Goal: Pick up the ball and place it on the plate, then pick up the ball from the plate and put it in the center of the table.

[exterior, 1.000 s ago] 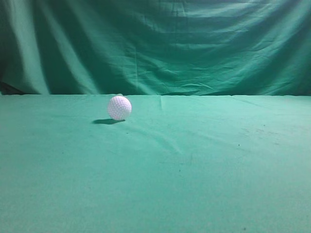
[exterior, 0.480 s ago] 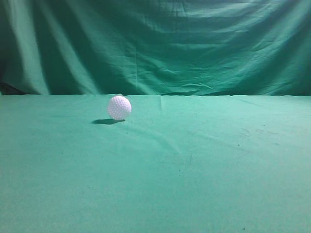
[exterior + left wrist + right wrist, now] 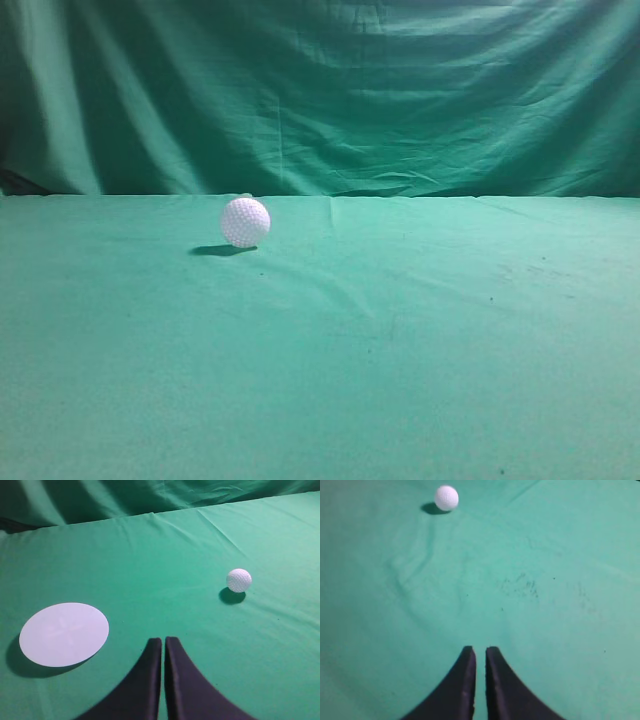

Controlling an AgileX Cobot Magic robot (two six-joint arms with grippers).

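White dimpled ball (image 3: 245, 221) — round, no long axis, resting on green table (image 3: 420, 380)

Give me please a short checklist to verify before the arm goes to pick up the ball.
1. Ball lies free on the table, nothing touching it: ok.
2. Plate is bare, ready to receive it: ok.
3. Left gripper open enough for the ball: not ok, fingers nearly together.
4. Right gripper open: not ok, only a narrow gap.
5. Cloth between left gripper and ball is free of things: ok.
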